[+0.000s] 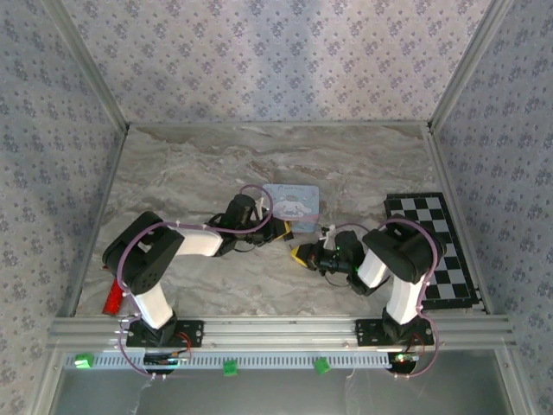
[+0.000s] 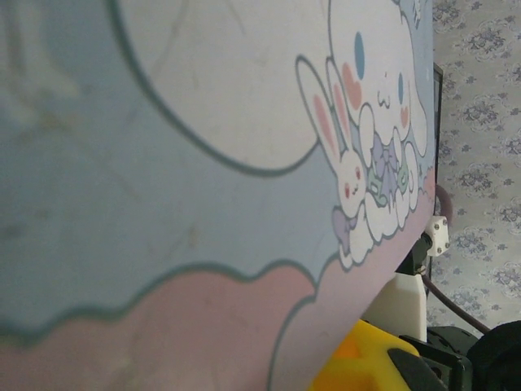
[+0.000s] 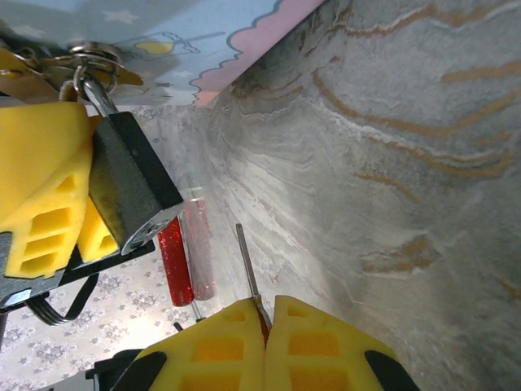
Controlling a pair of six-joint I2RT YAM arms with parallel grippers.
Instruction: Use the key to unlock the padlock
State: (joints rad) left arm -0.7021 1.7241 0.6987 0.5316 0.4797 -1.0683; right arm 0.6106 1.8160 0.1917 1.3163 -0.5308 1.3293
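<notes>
1. Right wrist view: at bottom centre the right claw [image 3: 264, 338] is pressed together on the key [image 3: 247, 261], whose thin steel blade juts upward.
2. At the left edge the left claw [image 3: 77, 216] pinches the padlock [image 3: 130, 183], a dark boxy body with a bright metal base facing lower right.
3. Blade and base stand apart and out of line. I cannot make out the keyhole.
4. My judgement: square the blade to that base, slide it in straight, and only then twist.
5. The marbled worktop [image 3: 391, 163] looks smooth, and the yellow pads are hollow-celled plastic.
</notes>
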